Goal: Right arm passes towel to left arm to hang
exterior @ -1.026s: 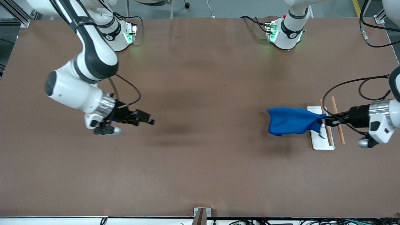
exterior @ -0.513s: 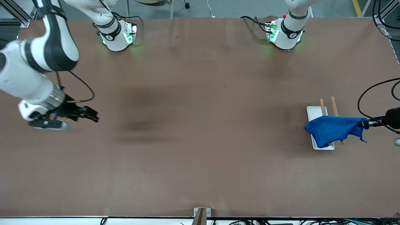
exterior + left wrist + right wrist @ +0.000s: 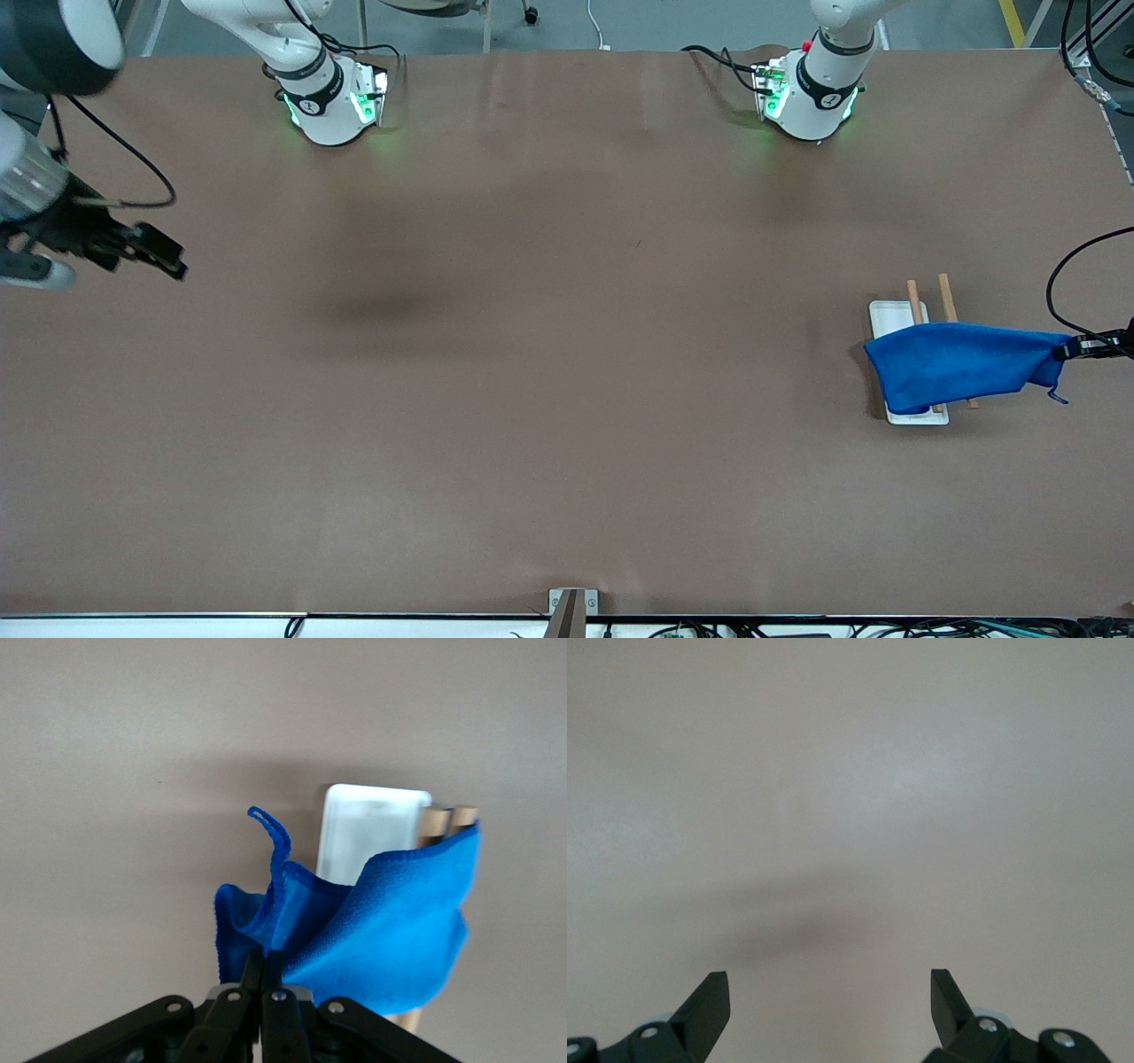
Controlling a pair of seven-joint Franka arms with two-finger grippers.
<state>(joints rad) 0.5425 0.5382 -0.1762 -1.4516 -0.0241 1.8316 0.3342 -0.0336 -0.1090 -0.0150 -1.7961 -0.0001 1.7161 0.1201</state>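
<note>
Toward the left arm's end of the table, the blue towel drapes across the white tray and its two wooden rods, one corner pinched tight in the left gripper. Over bare tabletop at its own end, the right gripper hangs with fingers spread wide, holding nothing.

White arms, black joint bands, green-lit bases; black looping cables; black jaws, apparently silver screws.

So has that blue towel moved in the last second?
Yes. The blue towel, pinched in the left gripper, slid toward the left arm's end of the table, and now drapes over the white tray and wooden rods.
</note>
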